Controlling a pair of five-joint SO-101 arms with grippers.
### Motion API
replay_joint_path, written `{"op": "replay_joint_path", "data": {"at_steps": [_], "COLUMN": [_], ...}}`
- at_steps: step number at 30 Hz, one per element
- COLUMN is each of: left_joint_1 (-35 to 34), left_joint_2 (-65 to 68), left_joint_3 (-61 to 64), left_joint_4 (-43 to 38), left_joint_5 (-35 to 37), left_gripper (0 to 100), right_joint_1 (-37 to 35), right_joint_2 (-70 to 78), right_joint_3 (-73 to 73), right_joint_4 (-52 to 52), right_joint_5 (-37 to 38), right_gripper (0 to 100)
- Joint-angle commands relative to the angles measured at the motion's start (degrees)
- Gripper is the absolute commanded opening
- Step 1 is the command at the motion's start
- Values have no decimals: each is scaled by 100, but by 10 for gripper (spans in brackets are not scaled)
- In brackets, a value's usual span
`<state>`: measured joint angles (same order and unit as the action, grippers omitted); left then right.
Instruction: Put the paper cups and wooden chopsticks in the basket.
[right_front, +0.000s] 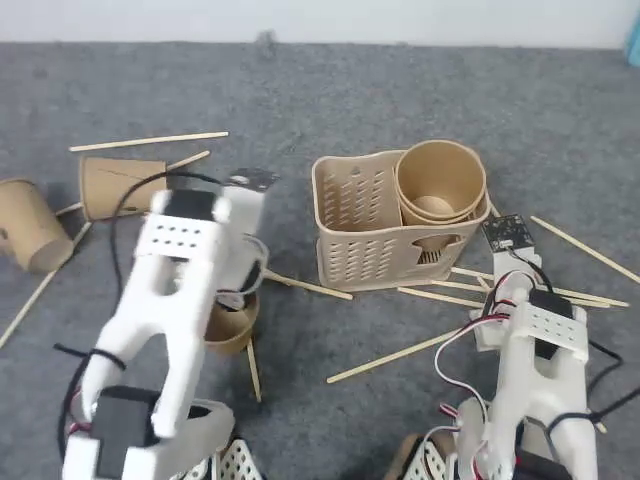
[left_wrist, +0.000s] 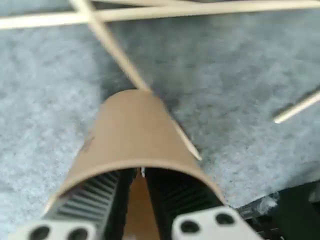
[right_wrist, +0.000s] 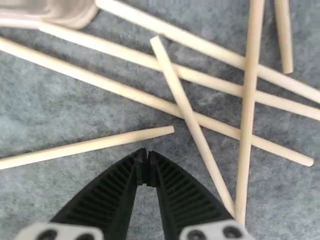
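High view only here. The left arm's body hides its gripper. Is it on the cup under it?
Observer: Yes. In the left wrist view the left gripper is shut at the mouth of the paper cup, with a strip of brown cup wall between its fingers.
Operator: Right one? Hidden from up here too.
Observer: The right gripper is shut and empty, its tips just short of the end of a loose chopstick on the grey surface.

This is looking like a robotics lab bench: a white arm (right_front: 165, 310) is standing at 7 o'clock and another arm (right_front: 535, 370) at 5 o'clock, bare wires (right_front: 478, 322) looping off it, on grey felt (right_front: 400, 100), with a plain wall (right_front: 300, 18) running along 12 o'clock.
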<state>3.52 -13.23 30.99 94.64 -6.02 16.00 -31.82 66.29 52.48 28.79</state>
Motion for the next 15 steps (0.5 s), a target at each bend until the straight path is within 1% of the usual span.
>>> {"op": "replay_joint_path", "data": {"at_steps": [1,4,9,15], "left_joint_1": [281,273,273,273], "left_joint_2": [-246,-246,-246,-246], "left_joint_3": [-382,-743,-1385,-1543], "left_joint_4": [-26,9,378,457], "left_joint_5": [-44,-35,-53,-53], "left_gripper": [12,12,12,13], "right_joint_1": [13,13,13,13], "right_joint_2": [-198,-198,-198,-198], "right_joint_3": [-9,-9,-9,-9], "right_joint_4": [-110,-119,-127,-180], "right_joint_5": [88,88,88,88], "right_gripper": [8,8,8,8]}}
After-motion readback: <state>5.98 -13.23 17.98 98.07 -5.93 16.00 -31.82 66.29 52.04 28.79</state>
